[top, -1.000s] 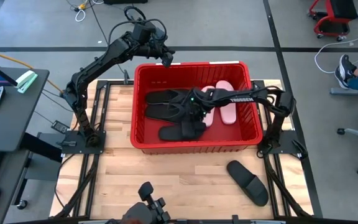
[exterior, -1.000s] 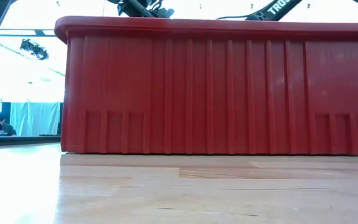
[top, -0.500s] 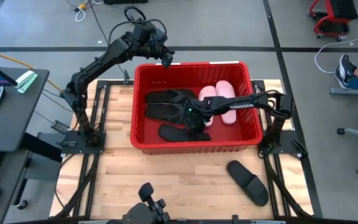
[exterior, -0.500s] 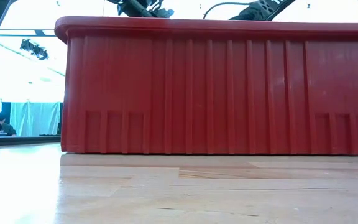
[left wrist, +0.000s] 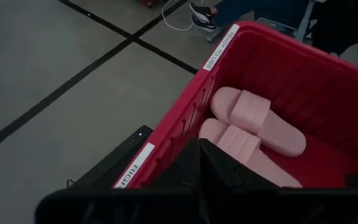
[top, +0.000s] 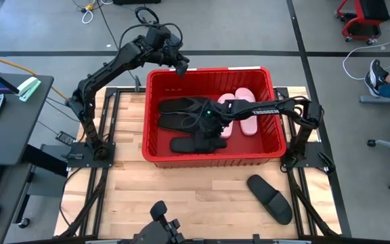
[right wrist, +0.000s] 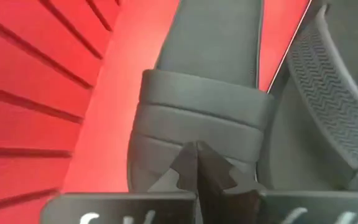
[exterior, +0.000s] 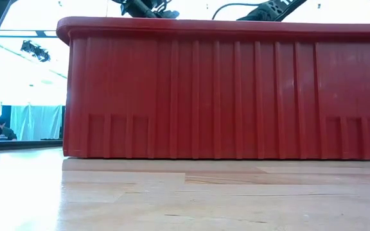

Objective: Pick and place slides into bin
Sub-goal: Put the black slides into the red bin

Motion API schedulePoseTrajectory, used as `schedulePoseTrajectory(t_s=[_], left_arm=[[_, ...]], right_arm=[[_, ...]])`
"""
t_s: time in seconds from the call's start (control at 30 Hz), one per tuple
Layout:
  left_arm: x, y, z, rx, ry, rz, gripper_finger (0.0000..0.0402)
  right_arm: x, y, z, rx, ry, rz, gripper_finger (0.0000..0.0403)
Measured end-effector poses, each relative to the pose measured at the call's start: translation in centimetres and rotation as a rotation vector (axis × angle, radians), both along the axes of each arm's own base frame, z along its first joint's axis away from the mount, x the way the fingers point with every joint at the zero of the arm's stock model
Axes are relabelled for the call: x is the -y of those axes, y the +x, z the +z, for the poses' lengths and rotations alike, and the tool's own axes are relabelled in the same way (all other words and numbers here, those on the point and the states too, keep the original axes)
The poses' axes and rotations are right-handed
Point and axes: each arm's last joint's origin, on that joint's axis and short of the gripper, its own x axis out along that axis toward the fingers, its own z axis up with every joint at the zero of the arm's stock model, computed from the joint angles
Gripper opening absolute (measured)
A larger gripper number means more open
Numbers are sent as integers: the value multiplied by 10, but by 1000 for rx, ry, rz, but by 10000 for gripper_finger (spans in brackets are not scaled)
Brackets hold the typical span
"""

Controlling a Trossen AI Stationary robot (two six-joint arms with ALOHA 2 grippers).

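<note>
Right gripper (top: 212, 130) hangs inside the bin (top: 156, 154), fingertips pinching a black slide's strap; left gripper (top: 179, 69) waits by the far rim – state unclear.

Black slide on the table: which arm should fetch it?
Right, probably. The black slide lies near the right arm's base; the right gripper is inside the bin, while the left gripper hovers over its far rim.

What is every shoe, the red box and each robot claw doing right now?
bin: upright, holding five sandals.
pink slides: side by side inside bin.
flip-flops: lying in bin.
black slide in bin: held by right gripper.
black slide on table: outside bin.
right gripper: down inside bin.
left gripper: above bin's far rim.
</note>
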Motion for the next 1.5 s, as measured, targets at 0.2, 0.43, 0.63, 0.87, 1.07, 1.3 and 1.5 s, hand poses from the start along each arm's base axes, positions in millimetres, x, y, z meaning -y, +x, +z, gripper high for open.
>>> schedulePoseTrajectory(t_s=[0.2,0.43,0.63,0.87,1.07,1.3,1.5], left_arm=[[0,-1,-1,-25,35,-27,10],[-1,-1,0,-25,37,-25,14],[-1,-1,0,-28,46,-31,5],[-1,-1,0,-26,48,-28,22],[-1,-1,0,-24,44,-26,7],[-1,-1,0,-24,43,-25,14],[-1,-1,0,-23,37,-22,24]], right_arm=[[10,3,7,68,-81,-50,0],[34,1,-1,51,-150,-172,0],[35,0,-9,40,-80,-123,0],[20,8,-26,8,15,-36,0],[16,10,-26,19,25,-17,0],[-4,17,-27,52,112,85,0],[-7,27,-22,185,12,172,0]])
